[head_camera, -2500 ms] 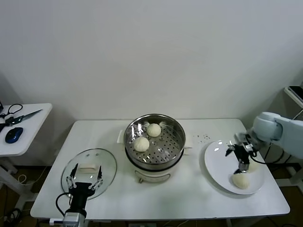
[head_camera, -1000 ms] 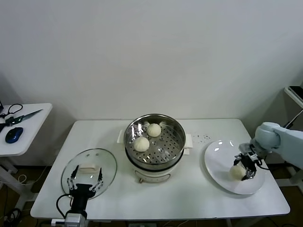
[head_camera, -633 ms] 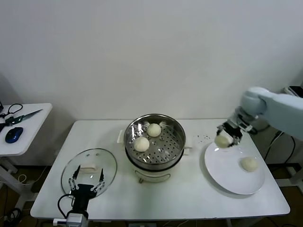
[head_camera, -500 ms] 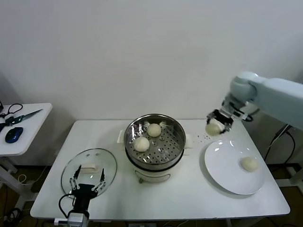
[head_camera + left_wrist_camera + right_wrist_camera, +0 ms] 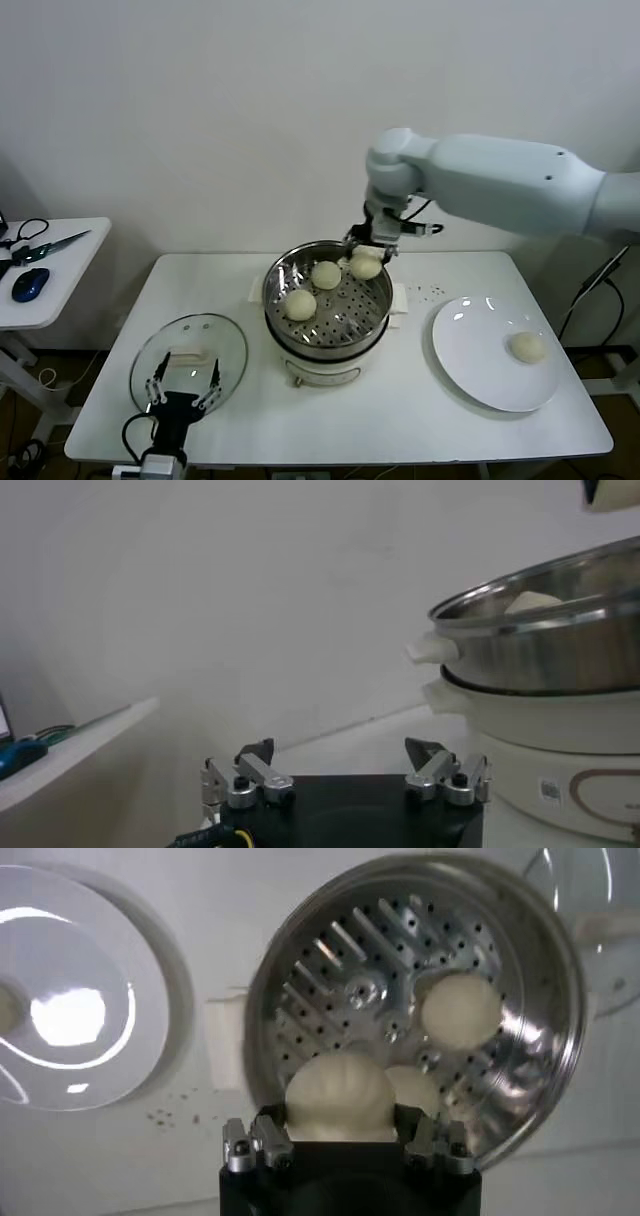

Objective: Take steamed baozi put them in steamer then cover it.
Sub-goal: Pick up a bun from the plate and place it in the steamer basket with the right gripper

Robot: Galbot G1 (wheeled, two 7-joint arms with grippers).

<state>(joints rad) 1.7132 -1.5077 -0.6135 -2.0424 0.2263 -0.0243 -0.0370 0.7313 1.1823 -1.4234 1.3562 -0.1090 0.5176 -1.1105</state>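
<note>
No legible text, brand or number anywhere — only a small unreadable dark label patch on the white electric base of the steamer.

I see a white tabletop against a pale wall. A flat white plate lies on it. On the side table to my left sit scissors and a blue mouse.

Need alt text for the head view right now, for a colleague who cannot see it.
The right pincer holds a bun over the steamer, which already contains two buns. One bun remains on the white plate; the left pincer hangs open over the glass lid.
</note>
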